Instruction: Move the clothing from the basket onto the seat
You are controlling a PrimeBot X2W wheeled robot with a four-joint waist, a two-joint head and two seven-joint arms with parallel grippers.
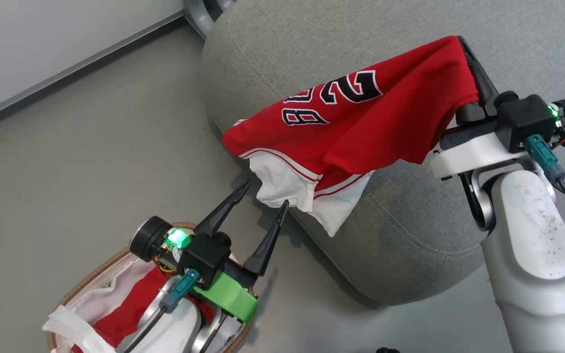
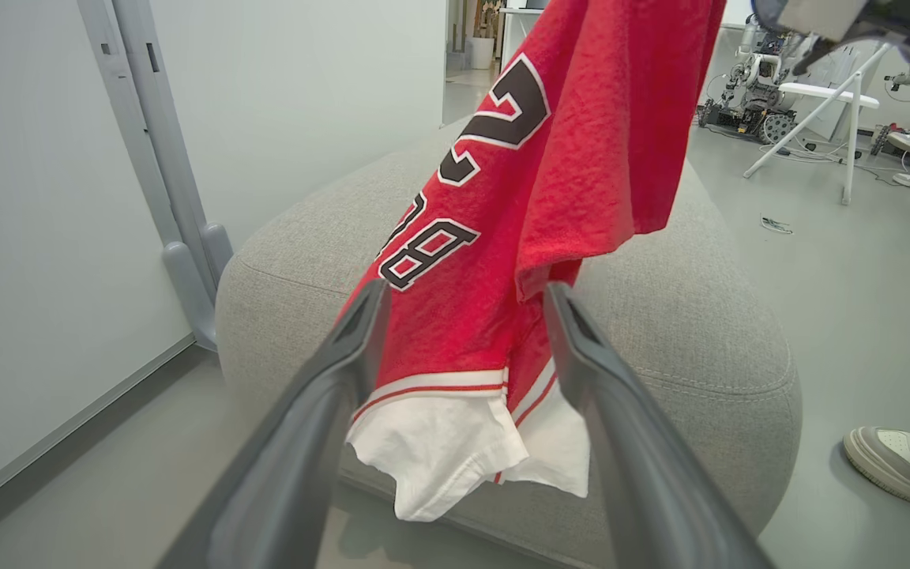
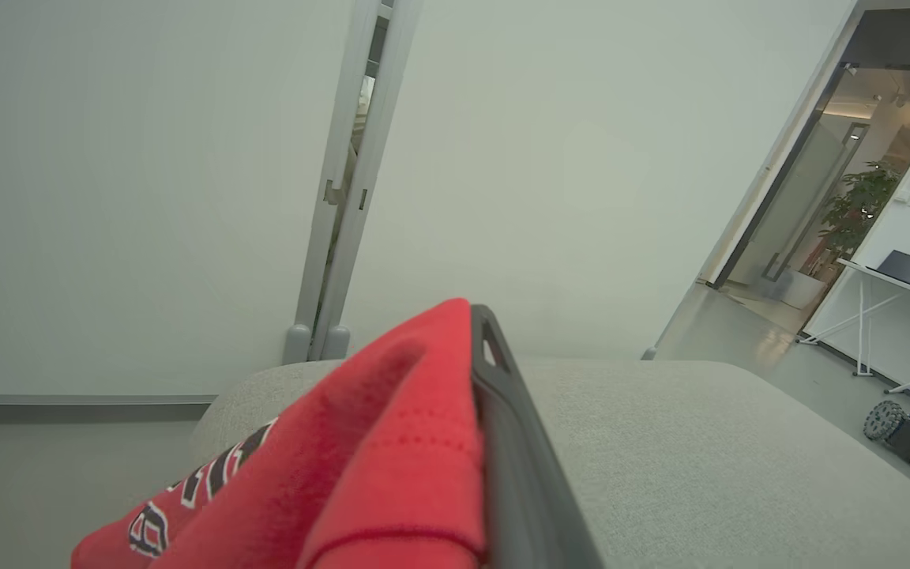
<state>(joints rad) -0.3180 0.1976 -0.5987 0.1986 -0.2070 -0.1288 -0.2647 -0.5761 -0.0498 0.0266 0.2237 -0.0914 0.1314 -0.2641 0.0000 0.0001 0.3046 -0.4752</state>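
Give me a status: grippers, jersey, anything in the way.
Right gripper shut on jersey, hanging over seat. Left gripper open by its white hem. More red clothing in basket. Person's foot beside seat.

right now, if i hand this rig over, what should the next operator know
Right hand: shut on the red jersey, holding it up over the seat.
Left hand: open, holding nothing, above the basket, fingers pointing at the jersey's white hem.
Done: the jersey is out of the basket but not released; its hem hangs past the seat's edge.
Left: lay the jersey fully on the seat and let go, then fetch the red garment lying in the basket.
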